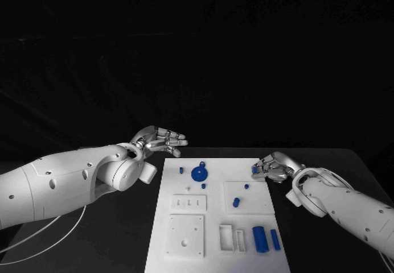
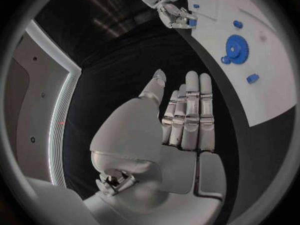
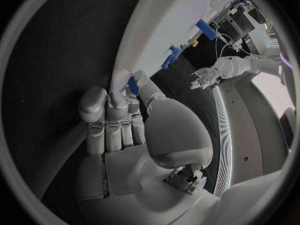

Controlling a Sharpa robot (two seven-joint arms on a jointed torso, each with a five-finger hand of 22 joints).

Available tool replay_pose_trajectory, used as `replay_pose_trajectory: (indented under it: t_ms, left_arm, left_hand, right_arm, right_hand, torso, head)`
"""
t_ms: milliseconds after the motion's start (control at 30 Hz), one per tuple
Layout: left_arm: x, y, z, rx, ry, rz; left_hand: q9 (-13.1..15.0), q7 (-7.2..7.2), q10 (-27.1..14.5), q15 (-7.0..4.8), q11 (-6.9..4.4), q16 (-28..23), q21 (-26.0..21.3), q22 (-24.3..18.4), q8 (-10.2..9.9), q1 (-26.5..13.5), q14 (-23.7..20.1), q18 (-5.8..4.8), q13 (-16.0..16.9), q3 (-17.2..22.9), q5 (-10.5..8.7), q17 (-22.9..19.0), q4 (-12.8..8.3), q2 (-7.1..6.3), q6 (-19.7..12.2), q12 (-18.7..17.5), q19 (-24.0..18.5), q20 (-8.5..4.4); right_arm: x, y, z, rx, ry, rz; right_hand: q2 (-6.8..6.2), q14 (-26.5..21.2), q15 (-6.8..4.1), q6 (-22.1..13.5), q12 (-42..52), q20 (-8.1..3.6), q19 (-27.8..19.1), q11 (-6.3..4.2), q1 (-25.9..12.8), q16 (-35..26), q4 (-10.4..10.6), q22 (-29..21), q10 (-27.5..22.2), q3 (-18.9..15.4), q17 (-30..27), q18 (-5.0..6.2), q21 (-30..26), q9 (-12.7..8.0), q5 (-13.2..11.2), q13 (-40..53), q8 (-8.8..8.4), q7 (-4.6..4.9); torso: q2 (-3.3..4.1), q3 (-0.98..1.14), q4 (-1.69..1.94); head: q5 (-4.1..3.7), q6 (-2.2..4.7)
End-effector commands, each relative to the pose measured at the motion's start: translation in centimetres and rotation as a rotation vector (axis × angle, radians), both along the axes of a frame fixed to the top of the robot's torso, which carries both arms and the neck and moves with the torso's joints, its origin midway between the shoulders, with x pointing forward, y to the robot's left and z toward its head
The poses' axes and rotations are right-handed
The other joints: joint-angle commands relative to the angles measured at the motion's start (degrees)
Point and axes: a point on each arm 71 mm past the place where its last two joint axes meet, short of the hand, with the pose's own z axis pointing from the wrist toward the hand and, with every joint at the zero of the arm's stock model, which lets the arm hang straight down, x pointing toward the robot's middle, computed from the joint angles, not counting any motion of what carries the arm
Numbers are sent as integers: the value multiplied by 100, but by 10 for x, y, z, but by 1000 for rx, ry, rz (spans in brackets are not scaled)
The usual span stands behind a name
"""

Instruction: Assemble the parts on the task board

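Head view: right robot hand [image 1: 271, 166] pinches a half-hidden blue part [image 1: 256, 169]; left robot hand [image 1: 161, 140] open

Blue parts [image 1: 200, 172] on white task board [image 1: 215, 250]

The left hand [image 1: 160, 141] is hovering with its fingers straight and together, holding nothing. The right hand [image 1: 273, 166] is pinching a small blue part [image 3: 133, 84] between thumb and fingers.

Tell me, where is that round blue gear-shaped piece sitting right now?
In the head view the round blue gear lies on the white task board, near its far left corner, closer to the left hand than the right hand.
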Motion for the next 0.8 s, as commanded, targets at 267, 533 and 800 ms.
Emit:
replay_pose_trajectory:
  t_ms: [267,533,800]
  left_arm:
    - [-1,-4,0,26,8,-23]
    - [2,-16,-3,96,116,-100]
    - [5,-39,-9,233,254,-203]
  left_hand:
    - [14,-82,296,-96,-105,209,143,75,21,-61,175,-6,3,-40,-19,90,-1,87,190,-11,113,-70]
    - [44,-294,1706,-394,-522,1037,508,304,27,-630,532,-146,107,-281,-11,607,462,146,514,160,402,-359]
    - [697,-596,1946,-667,-780,2818,1357,971,121,-1283,283,-270,827,-280,601,1627,968,273,1087,1226,413,-678]
  right_arm:
    - [-2,5,5,13,-29,-31]
    - [-2,31,38,-22,-28,49]
    - [-4,73,66,-89,-38,106]
  right_hand:
    - [-101,41,-55,276,32,-67,23,-27,-69,60,87,638,129,277,77,-32,120,50,37,57,29,-62]
    - [-135,32,-52,284,9,-64,11,-27,-94,35,89,632,112,263,77,-31,95,47,63,63,28,-70]
    - [-213,35,-53,280,-3,-65,11,-28,-97,12,142,628,108,336,81,-31,76,40,-26,76,27,-75]
  torso:
    - [-22,2,-22]
    - [-93,2,-58]
    - [-197,-22,-98]
  head:
    - [17,17]
    - [39,63]
    - [78,43]
